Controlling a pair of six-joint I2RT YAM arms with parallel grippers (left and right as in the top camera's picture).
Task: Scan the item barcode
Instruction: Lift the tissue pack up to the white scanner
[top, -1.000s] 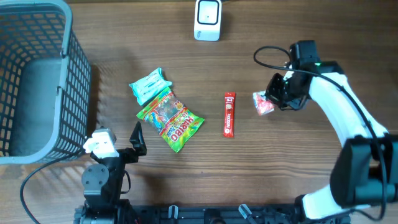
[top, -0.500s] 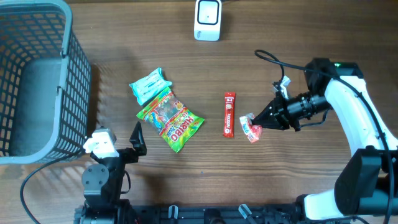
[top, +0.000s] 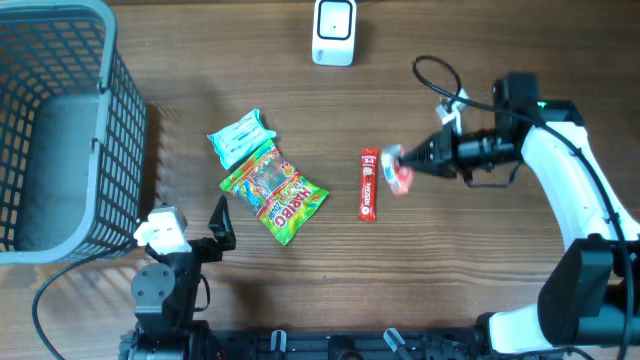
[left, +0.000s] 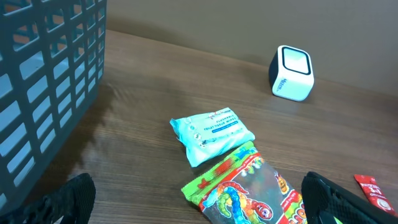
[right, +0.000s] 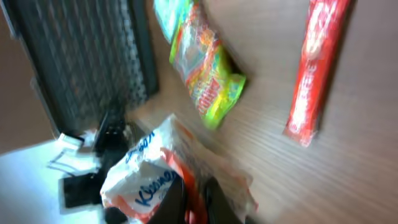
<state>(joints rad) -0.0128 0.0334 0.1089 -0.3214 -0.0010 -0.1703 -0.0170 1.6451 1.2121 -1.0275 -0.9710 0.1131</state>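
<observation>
- Overhead view: the small white-and-red soft plastic tissue pack (top: 396, 170) hangs off the table, pinched at one end by the right gripper (top: 407, 164), whose jaws are clenched tight on it. It sits below and to the right of the white box-shaped barcode scanner (top: 333, 32), well apart from it.
- Half a second ago the pack was lower, farther from the scanner. It has since swung up and slightly left, so the gap to the scanner has narrowed.
- Judged from that, the carry toward the scanner is under way but the scan is not yet done. The pack is not over the scanner's window.
- In the right wrist view the pack (right: 146, 171) shows blue lettering on white film. Where its barcode lies cannot be told, so it may need turning before it reads.
- The thin red stick sachet (top: 369, 184) lies flat just beside the held pack, on its scanner-ward left, and could be brushed if the pack drops.
- Farther from the scanner, down and left of it, lie the green crinkly gummy-sweet bag (top: 275, 192) and the pale blue wipes packet (top: 240, 137), touching each other.
- The left gripper (top: 190, 238) rests far below-left of the scanner, jaws spread wide and empty, beside the grey plastic mesh basket (top: 118, 110).
</observation>
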